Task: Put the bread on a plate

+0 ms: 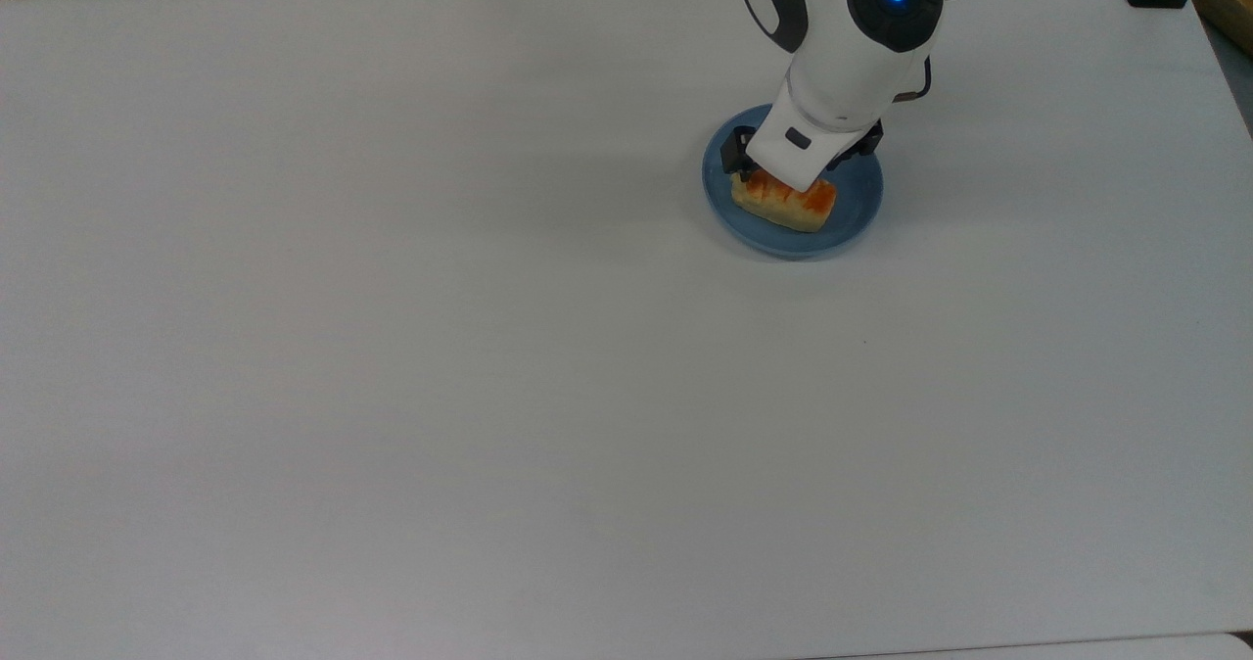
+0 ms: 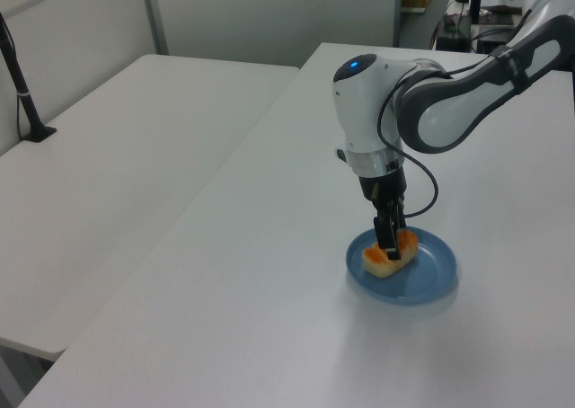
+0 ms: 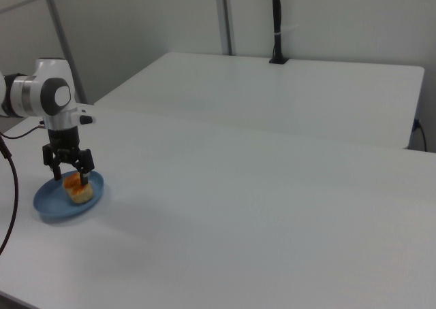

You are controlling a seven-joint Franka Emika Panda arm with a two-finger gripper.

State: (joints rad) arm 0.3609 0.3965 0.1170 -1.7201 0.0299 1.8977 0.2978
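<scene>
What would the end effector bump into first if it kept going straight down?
The bread, sitting between its fingers on the plate. Below that comes the plate itself.

Lab or test room, not a home. I work at a wide plain white table (image 1: 392,347), a second identical table (image 3: 293,91) alongside. Pale partition walls (image 2: 269,13) with metal uprights behind. Black clamp-mounted pole (image 3: 277,23) on the far table, another pole (image 2: 22,89) opposite. Cables and equipment stands (image 2: 467,13) at the room's edge.
</scene>
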